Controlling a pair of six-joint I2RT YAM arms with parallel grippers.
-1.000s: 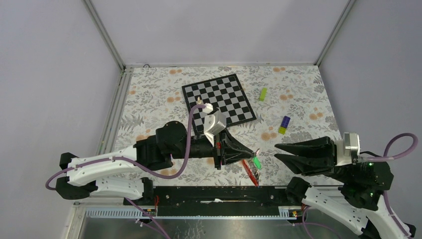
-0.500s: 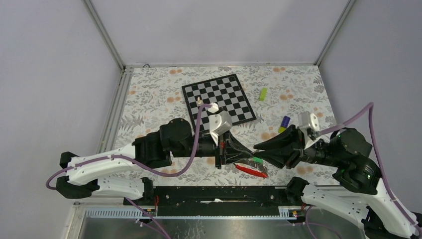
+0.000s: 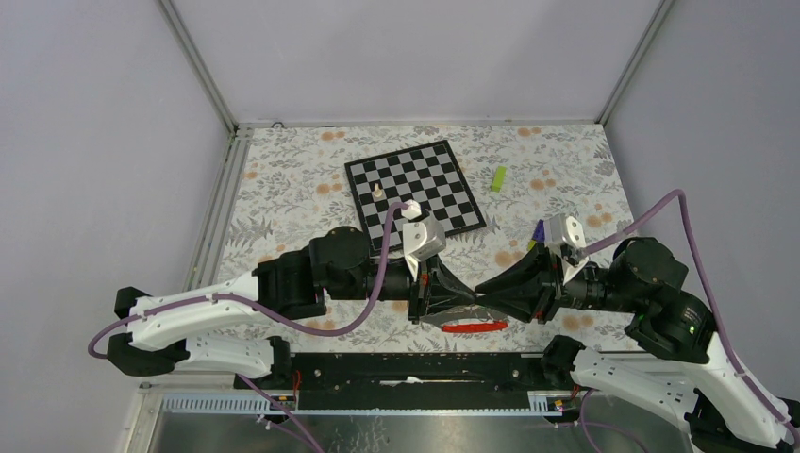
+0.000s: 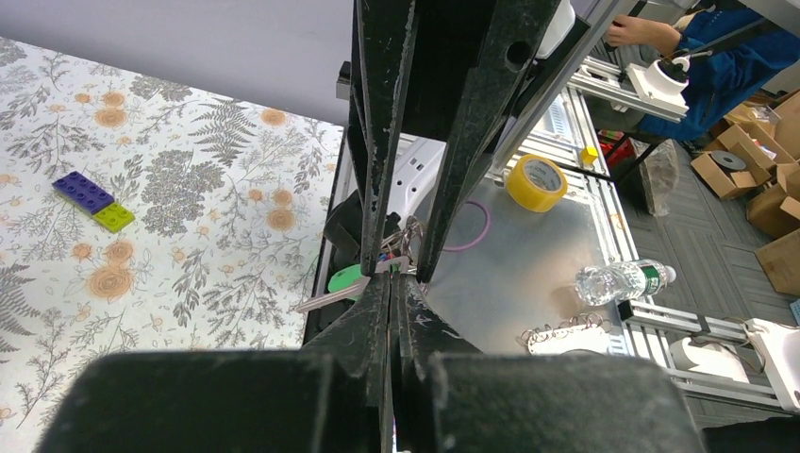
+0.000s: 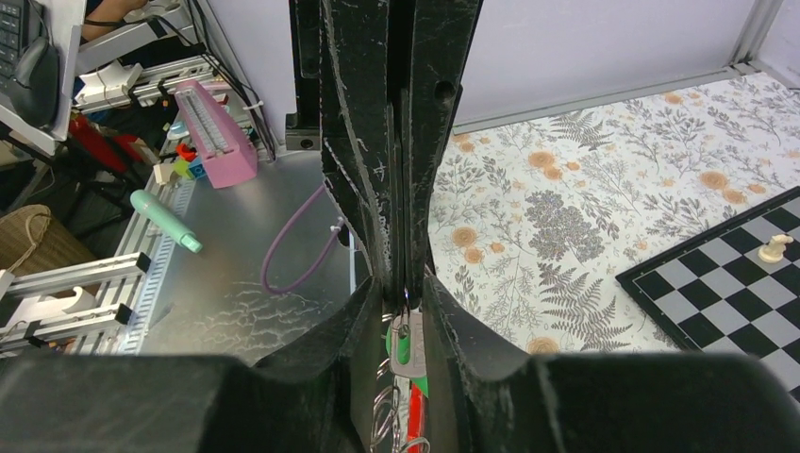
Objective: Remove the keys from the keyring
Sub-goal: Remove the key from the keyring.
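Observation:
My left gripper [image 3: 469, 304] is shut on the keyring [image 5: 385, 401] and holds it high above the table. Its closed fingers [image 5: 396, 142] come down from the top of the right wrist view. The keys [image 5: 408, 342], one with a green head beside a silvery one, hang from the ring. My right gripper [image 3: 483, 294] meets the left one tip to tip, and its fingers [image 4: 377, 189] stand narrowly apart on either side of the keys. The green key [image 4: 347, 281] juts out leftward in the left wrist view. The red strap [image 3: 476, 327] hangs below both grippers.
A chessboard [image 3: 415, 189] with a white piece [image 3: 378, 192] lies behind the arms. A lime block [image 3: 498, 177] sits to its right. A purple-and-yellow block [image 4: 92, 200] lies close behind the right arm. A black rail [image 3: 377, 363] runs along the near edge.
The right arm swung in from the far right to the left gripper's tip and its fingers narrowed around the keys. The strap swung from hanging steeply to nearly level.

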